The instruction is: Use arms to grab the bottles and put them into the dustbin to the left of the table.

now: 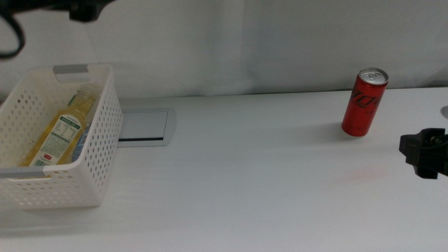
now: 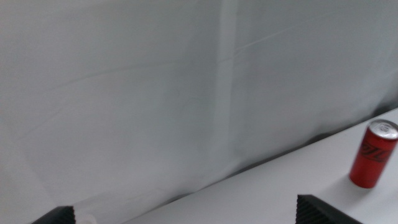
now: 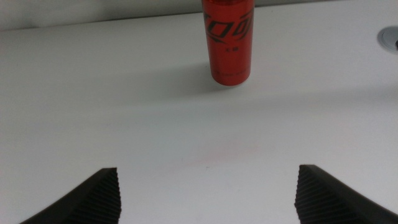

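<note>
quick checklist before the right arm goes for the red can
1. Red can upright on the table: ok.
2. Right gripper jaws open wide enough to take the can: ok, both jaws stand far apart in the right wrist view.
3. Can lined up between the jaws: ok, it sits ahead of the gap, roughly centred.
4. Path to the can free: ok, only bare tabletop lies between.
5. Left gripper out of the way: ok, it is raised at the dustbin's end of the table, jaws apart.
6. Room in the dustbin: ok, the yellow bottle lies inside with space around it.
</note>
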